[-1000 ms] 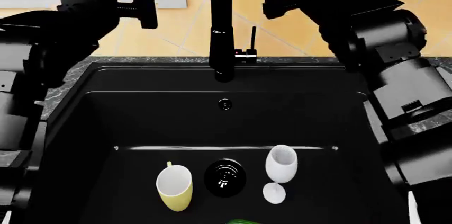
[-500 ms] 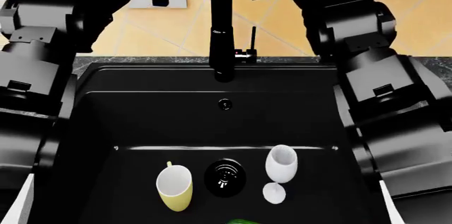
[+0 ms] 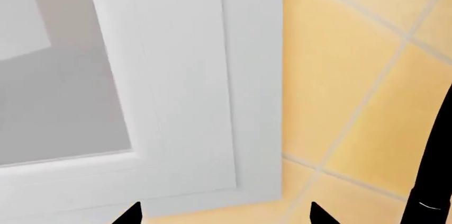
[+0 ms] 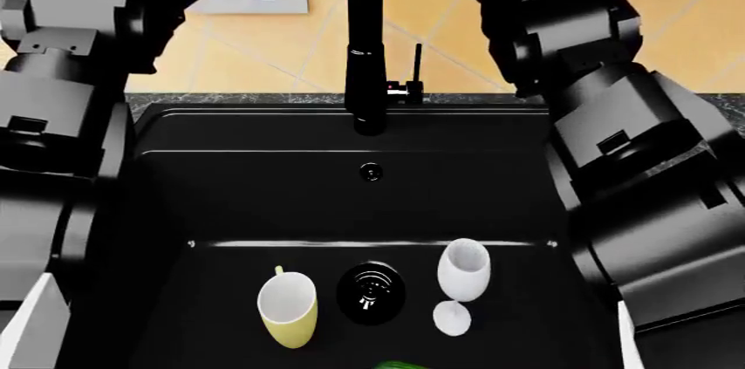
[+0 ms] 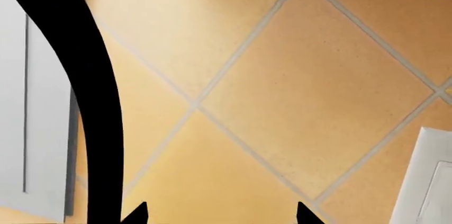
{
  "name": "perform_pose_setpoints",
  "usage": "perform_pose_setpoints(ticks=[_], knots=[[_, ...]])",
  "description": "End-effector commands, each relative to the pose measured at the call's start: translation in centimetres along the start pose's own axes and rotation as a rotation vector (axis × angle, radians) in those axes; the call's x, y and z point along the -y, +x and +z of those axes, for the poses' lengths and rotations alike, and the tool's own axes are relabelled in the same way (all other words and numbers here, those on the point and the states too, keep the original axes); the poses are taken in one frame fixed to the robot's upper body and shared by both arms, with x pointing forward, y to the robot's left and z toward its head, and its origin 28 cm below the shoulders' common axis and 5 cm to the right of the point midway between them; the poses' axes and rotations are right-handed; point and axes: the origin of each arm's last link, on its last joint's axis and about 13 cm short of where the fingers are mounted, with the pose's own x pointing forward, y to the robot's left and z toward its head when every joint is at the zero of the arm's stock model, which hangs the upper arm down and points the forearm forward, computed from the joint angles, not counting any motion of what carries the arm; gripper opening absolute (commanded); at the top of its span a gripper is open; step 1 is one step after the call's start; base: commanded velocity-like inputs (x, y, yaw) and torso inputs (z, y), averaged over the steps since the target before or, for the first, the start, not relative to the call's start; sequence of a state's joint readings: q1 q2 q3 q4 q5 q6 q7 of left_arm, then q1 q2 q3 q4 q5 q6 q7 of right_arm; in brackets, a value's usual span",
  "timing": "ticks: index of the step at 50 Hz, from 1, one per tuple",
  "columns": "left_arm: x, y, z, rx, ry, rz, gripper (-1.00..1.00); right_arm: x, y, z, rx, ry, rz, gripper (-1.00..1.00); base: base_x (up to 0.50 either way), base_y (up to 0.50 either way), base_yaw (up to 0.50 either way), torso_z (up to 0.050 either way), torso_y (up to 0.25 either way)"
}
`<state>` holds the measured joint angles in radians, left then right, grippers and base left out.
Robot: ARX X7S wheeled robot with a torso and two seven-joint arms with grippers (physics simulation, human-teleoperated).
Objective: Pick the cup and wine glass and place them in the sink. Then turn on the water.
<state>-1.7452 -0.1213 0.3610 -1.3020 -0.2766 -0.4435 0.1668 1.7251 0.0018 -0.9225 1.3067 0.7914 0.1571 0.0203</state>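
In the head view the pale yellow cup [image 4: 286, 307] lies in the black sink [image 4: 233, 186], left of the round drain [image 4: 370, 292]. The white wine glass [image 4: 461, 275] lies right of the drain, its foot toward me. The black faucet [image 4: 365, 46] rises behind the basin with its thin lever [image 4: 417, 72] beside it. Both arms are raised high by the tiled wall, on either side of the faucet. My left gripper [image 3: 222, 216] faces a white window frame with its tips apart and nothing between them. My right gripper [image 5: 216, 214] faces yellow tiles, tips apart and empty, with the faucet neck [image 5: 92, 102] beside it.
A grey marble counter [image 4: 152, 105] borders the sink. A white window frame [image 3: 183, 86] and a white wall plate [image 5: 431, 181] are on the tiled wall. A green object [image 4: 399, 365] shows at the sink's near edge.
Both arms have risen and swung inward toward the faucet, their upper links now filling the sides of the head view. The cup and wine glass have not moved.
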Motion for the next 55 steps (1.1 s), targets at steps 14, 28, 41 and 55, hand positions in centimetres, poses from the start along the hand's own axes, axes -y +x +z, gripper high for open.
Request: perform_pose_setpoints(ticks=[14,28,41,55], knots=[[-0.25,0.07,0.19,0.045,-0.015,0.005,1.0,-0.25,-0.05,-0.63,-0.031,0.016,-0.012,1.0,0.0,0.0,0.0,0.0,0.0],[-0.15,0.13,-0.2,0.028,-0.013,-0.001,1.0,-0.33,-0.06,-0.8,-0.038,0.018,-0.007,1.0,0.0,0.0,0.0,0.0,-0.093],[-0.1,0.13,-0.26,0.023,-0.019,-0.006,1.0,-0.45,-0.07,-0.99,-0.044,0.024,-0.003,1.0,0.0,0.0,0.0,0.0,-0.101],[-0.21,0.14,-0.51,0.018,-0.027,-0.004,1.0,-0.55,-0.08,-1.09,-0.048,0.027,0.001,1.0,0.0,0.0,0.0,0.0,-0.101]])
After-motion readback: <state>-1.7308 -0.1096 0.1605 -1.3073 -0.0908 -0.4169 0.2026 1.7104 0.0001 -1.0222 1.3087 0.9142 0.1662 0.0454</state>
